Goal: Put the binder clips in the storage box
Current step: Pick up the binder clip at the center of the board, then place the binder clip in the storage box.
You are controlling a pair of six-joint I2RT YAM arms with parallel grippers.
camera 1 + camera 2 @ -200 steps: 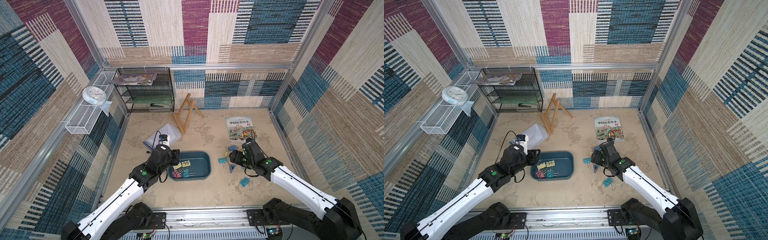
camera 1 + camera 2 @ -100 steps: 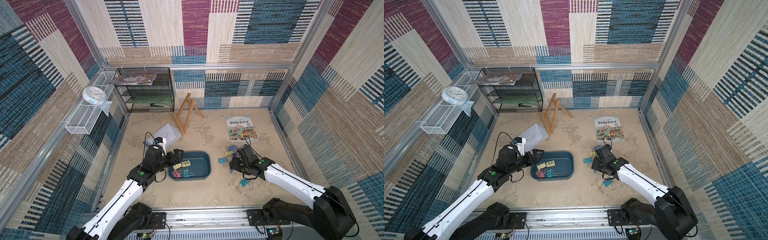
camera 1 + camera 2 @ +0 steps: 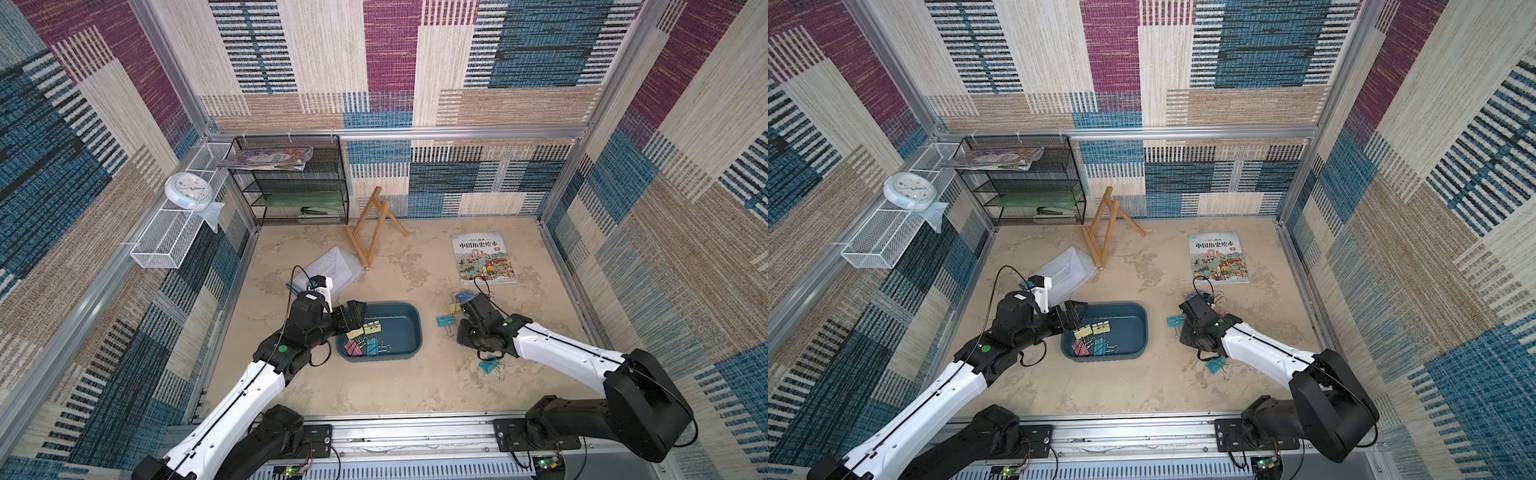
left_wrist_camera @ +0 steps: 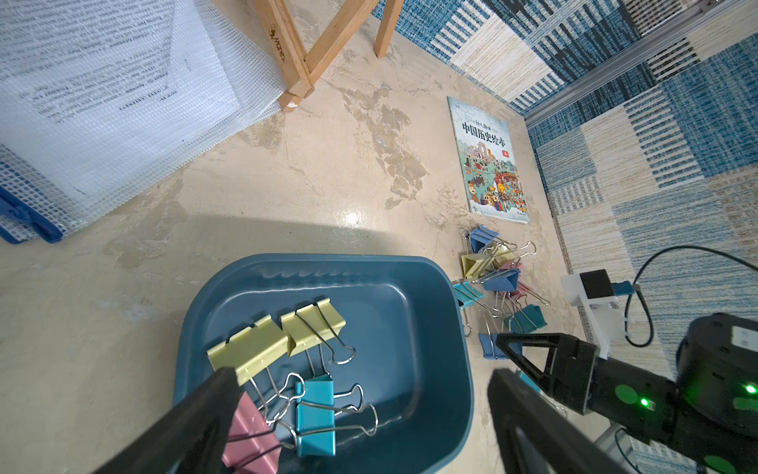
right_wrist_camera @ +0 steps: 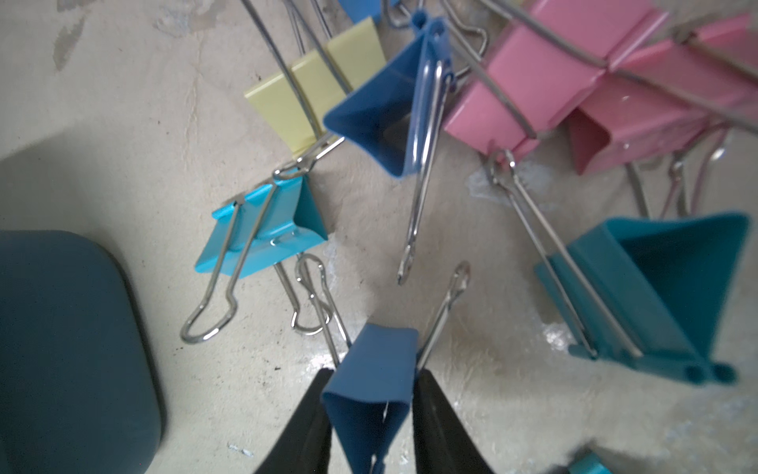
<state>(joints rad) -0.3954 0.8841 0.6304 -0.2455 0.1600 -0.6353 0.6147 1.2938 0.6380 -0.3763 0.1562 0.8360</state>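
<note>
**Left tool** (image 4: 365,375): The jaws stand wide apart with nothing between them. The tool is poised over the left end of the storage box (image 3: 401,332). This position keeps it above the drop point and well away from the other arm's working area.

**Storage box:** It sits on the bench (image 3: 374,386) between the two arms, within reach of either. At least four binder clips (image 4: 316,410) lie inside: two yellow, one pink and one light blue. They are bunched at the left end with their wire handles crossing (the right half of the floor is bare).

**Loose heap** (image 3: 461,300): The remaining clips lie on the bench just right of the box, short of the picture book (image 3: 482,257). Their handles interlock, so my judgement is that a careless pull could drag neighbouring clips along.

**Right tool** (image 5: 373,375): It is closing on a dark blue clip (image 5: 371,410) at the edge of the heap, with a finger beside each sloped face. Gripping the body rather than the handles should stop the clip from swinging. I cannot tell whether the clip has left the bench.

**Stray teal clip** (image 3: 490,368): It lies apart from the heap, beside the right forearm, and is not yet collected.
</note>
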